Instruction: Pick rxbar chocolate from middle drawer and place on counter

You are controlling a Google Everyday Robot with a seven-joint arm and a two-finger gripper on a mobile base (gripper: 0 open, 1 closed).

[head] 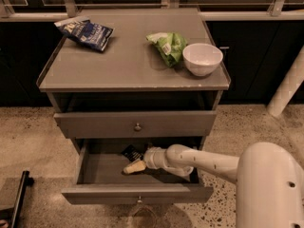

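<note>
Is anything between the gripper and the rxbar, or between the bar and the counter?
Nothing visible separates the gripper, inside the open middle drawer, from the rxbar chocolate just behind it. The closed upper drawer front is close above the bar, so it likely must come out forward first; the counter has bare space.

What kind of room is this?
Probably a kitchen snack corner: a blue bag, green bag and white bowl sit on the counter, and the end effector is inside the open middle drawer.
</note>
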